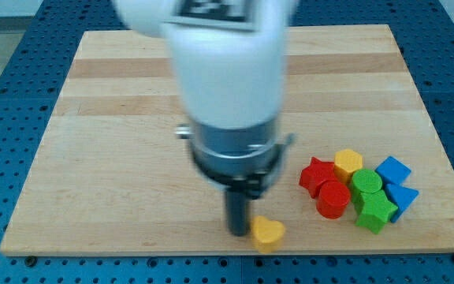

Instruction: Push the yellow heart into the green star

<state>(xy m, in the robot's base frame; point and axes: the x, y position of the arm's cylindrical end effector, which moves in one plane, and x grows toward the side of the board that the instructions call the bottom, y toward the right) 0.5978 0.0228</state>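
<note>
Wooden tabletop (132, 102) on blue pegboard (6, 95). My tip (238, 231) touches the yellow heart (268, 233), at its left; green star (374, 212) well right. No claw, nothing grasped.

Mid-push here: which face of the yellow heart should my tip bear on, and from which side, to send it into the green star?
Bear on the yellow heart's face toward the view's left, low on its side wall. My tip already sits right beside that face. The green star lies to the view's right and a little higher, so come from slightly below left. The heart is small and lobed; push through its middle or it will likely spin off.
</note>
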